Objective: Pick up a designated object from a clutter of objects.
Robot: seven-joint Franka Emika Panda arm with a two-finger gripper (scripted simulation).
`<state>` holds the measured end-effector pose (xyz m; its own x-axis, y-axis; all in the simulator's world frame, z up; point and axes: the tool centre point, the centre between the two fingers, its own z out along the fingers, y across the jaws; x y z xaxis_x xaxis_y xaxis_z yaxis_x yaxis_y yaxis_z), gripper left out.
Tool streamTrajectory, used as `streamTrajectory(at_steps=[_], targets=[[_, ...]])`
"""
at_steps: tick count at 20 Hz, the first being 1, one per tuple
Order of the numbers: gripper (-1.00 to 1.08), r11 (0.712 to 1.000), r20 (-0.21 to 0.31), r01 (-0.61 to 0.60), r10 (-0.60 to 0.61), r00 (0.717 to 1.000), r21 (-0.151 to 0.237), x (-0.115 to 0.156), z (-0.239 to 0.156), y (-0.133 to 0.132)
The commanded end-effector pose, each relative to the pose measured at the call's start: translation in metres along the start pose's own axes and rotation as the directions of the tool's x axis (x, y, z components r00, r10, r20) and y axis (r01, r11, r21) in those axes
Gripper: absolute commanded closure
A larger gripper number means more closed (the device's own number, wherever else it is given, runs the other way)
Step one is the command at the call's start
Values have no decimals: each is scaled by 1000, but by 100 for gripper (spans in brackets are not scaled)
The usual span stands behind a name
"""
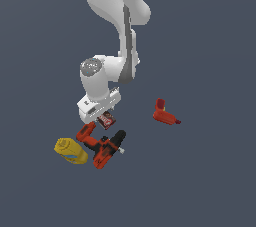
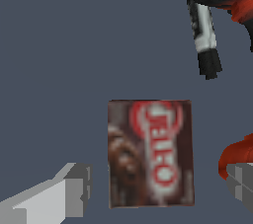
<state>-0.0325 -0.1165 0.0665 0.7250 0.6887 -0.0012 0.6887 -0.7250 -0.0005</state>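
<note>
Plain grey floor. Claw (image 2: 157,188) spread wide, empty, straddling the box (image 2: 150,153). Box looks light, stiff, smooth; pinch its long edges. Drill (image 1: 102,146) sits close.

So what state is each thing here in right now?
Small box: lying flat, label up, between the open fingers, not gripped.
Gripper: open, low over the box.
Power drill: lying on its side.
Yellow bottle: lying on its side.
Red L-shaped tool: resting apart from the others.
</note>
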Motion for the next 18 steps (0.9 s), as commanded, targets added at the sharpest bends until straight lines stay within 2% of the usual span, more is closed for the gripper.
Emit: streamTrajectory(at_steps=[1, 18], targets=[[-92, 1000, 0, 0, 0, 1000, 0, 0, 0, 0], [-92, 1000, -1, 5, -5, 1000, -1, 0, 51, -1]])
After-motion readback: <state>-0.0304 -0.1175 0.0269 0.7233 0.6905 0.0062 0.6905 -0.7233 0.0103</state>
